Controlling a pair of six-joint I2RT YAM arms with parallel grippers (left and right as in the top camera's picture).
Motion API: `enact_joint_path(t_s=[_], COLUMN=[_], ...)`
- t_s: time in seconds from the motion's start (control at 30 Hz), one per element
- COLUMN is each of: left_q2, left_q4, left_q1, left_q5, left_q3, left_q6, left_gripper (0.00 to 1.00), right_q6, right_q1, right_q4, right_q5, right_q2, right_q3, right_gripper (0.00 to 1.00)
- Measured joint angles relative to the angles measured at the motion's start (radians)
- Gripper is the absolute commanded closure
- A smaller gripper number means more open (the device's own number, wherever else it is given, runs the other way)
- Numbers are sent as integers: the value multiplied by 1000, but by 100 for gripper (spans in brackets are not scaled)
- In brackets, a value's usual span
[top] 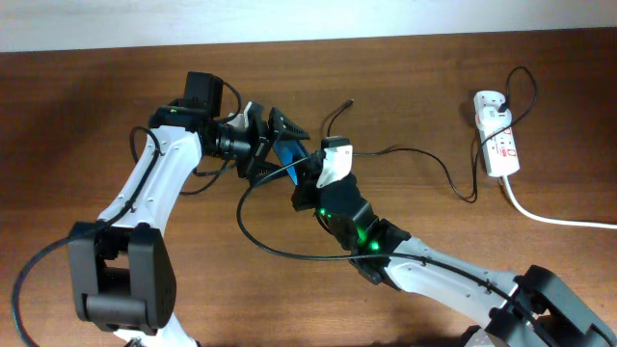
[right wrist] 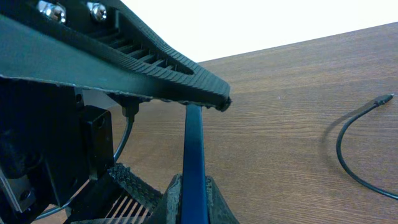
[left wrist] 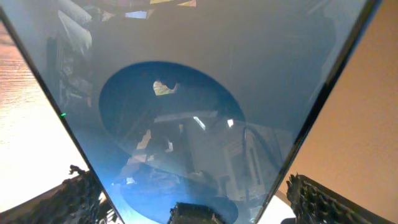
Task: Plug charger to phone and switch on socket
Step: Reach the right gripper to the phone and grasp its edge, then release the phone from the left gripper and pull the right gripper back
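The phone (top: 289,156) is held up off the table between both grippers. Its blue screen with a darker oval fills the left wrist view (left wrist: 186,93). My right gripper (top: 310,173) is shut on it, pinching its thin blue edge (right wrist: 194,143) between the jaws (right wrist: 194,190). My left gripper (top: 273,130) is open around the phone's width (left wrist: 186,193), with a small gap at one finger. The charger's black cable (top: 424,154) lies on the table; its loose tip (top: 349,100) also shows in the right wrist view (right wrist: 388,98). The white socket (top: 498,140) lies at the far right.
A thick white cable (top: 549,217) leaves the socket toward the right edge. My right arm's black cable (top: 260,236) loops in the air above the wooden table (top: 116,96). The table's back edge meets a white wall.
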State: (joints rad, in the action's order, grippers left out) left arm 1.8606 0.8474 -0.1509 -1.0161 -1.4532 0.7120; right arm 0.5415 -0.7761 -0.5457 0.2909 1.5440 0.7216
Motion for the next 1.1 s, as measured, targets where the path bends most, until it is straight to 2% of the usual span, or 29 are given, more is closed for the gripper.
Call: enact_joint_path(t_s=[0.63, 0.77, 0.87, 0.93, 1.1], left_q2=[0, -18, -136, -246, -588], left_q4=[0, 1, 2, 64, 218], left_q1=[1, 57, 128, 154, 170], left_q5=[11, -11, -16, 31, 339], left_q3=[0, 0, 0, -1, -1], left_q6=[0, -39, -130, -222, -349], left_gripper=[1, 1, 1, 1, 1], right_q6=[0, 20, 62, 105, 246], right_q1=[31, 35, 73, 100, 196], right_q4=[0, 0, 6, 31, 74], right_q5=[-27, -37, -101, -134, -237], right_q2=[0, 0, 0, -1, -4], right_q3=[0, 0, 0, 0, 0], right_gripper=[96, 96, 96, 96, 96])
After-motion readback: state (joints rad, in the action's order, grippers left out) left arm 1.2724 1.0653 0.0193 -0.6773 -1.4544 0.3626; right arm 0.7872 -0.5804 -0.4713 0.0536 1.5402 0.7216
